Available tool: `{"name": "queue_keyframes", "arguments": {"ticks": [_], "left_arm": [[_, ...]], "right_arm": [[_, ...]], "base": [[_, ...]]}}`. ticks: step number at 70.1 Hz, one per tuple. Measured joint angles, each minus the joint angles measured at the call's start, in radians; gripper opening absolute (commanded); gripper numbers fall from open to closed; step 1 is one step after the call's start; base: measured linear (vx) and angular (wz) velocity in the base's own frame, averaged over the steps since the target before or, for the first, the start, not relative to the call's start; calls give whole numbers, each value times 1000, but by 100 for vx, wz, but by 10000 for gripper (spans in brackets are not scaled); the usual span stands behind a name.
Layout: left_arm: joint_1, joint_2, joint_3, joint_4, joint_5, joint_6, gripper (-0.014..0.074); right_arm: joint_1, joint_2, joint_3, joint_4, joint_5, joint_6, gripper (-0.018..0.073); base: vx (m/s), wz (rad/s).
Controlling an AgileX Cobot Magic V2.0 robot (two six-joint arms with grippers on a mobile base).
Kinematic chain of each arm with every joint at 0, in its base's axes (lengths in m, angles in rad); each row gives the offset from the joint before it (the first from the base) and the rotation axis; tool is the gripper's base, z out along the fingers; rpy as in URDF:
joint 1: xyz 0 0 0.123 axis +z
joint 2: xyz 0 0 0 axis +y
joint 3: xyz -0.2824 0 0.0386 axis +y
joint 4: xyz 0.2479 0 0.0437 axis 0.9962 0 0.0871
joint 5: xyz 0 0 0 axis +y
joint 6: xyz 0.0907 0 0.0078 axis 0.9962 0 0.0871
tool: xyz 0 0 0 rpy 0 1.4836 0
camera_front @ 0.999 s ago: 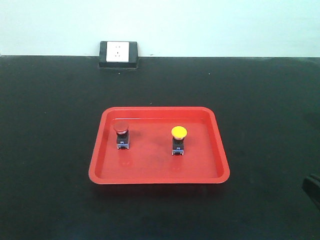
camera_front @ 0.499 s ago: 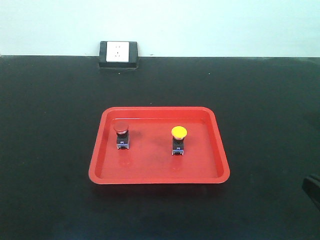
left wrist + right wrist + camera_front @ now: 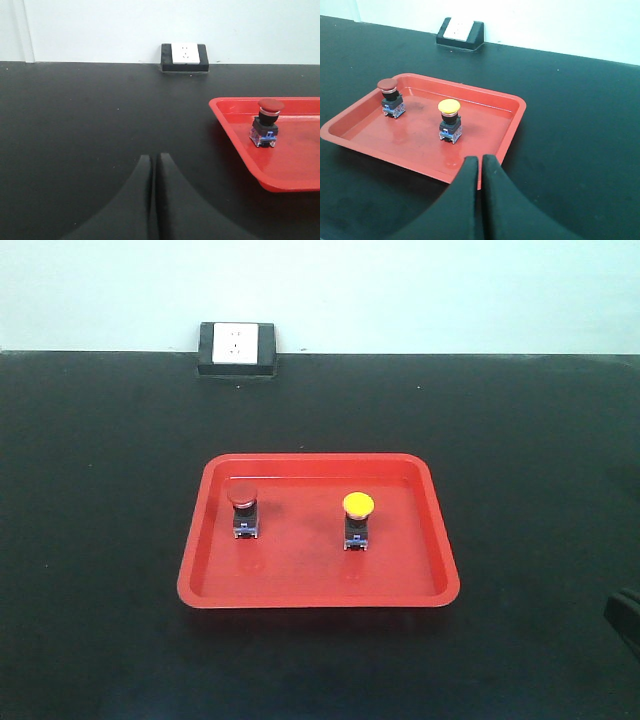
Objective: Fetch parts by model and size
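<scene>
Nothing moves since earlier frames. Red tray (image 3: pixel 318 595) holds red-cap switch (image 3: pixel 243 509) at left, yellow-cap switch (image 3: pixel 358 519) at right, both upright. Left gripper (image 3: pixel 153 165) & right gripper (image 3: pixel 481 166) pressed together, outside tray.

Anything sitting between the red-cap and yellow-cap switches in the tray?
No. Between the red-cap switch and the yellow-cap switch there is only bare floor of the red tray, seen in the front view.

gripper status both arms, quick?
Left tool: shut, holding nothing, over bare table left of the red tray.
Right tool: shut, holding nothing, over bare table well right of the red tray.
</scene>
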Motion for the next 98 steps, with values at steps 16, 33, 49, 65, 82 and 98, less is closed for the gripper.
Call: {"name": "queue_keyframes", "arguments": {"ticks": [16, 33, 49, 65, 82, 98], "left_arm": [[0, 0, 0, 0, 0, 0, -4], [0, 0, 0, 0, 0, 2, -4], [0, 0, 0, 0, 0, 2, -4], [0, 0, 0, 0, 0, 2, -4], [0, 0, 0, 0, 0, 2, -4], [0, 0, 0, 0, 0, 2, -4]], "right_arm": [[0, 0, 0, 2, -5, 0, -6], [-142, 0, 0, 41, -27, -12, -6], [-374, 0, 0, 179, -28, -187, -6], [-499, -81, 101, 297, -106, -273, -6], [-500, -237, 258, 297, -134, -273, -6], [-500, -317, 361, 280, -152, -272, -6]], "base": [[0, 0], [0, 0], [0, 0], [0, 0], [0, 0], [0, 0]]}}
